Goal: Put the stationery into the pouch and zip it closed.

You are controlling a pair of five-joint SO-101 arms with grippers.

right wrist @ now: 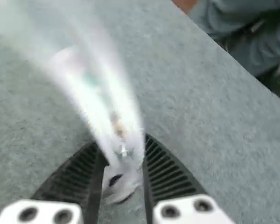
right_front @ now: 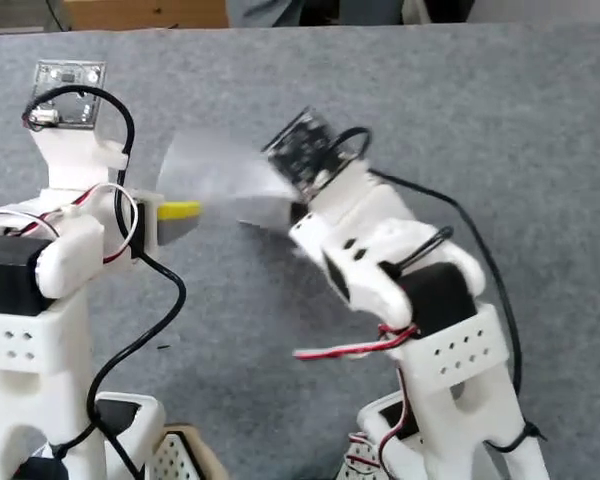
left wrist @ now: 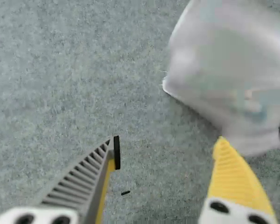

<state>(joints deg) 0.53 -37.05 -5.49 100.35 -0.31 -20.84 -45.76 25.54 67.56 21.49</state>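
A grey felt surface (right_front: 480, 120) is seen under both arms. A translucent pouch (right_front: 215, 175) is held above it between the two arms. The pouch is blurred, and what is inside cannot be made out beyond faint coloured patches (right wrist: 93, 84). One end of the pouch is clamped between the black fingers of the right hand (right wrist: 122, 144). The left hand (left wrist: 169, 142) is spread wide and nothing is gripped by it; the pouch (left wrist: 224, 70) is seen just beside its yellow fingertip (left wrist: 228, 163). A small dark speck (left wrist: 125, 192) is seen on the surface.
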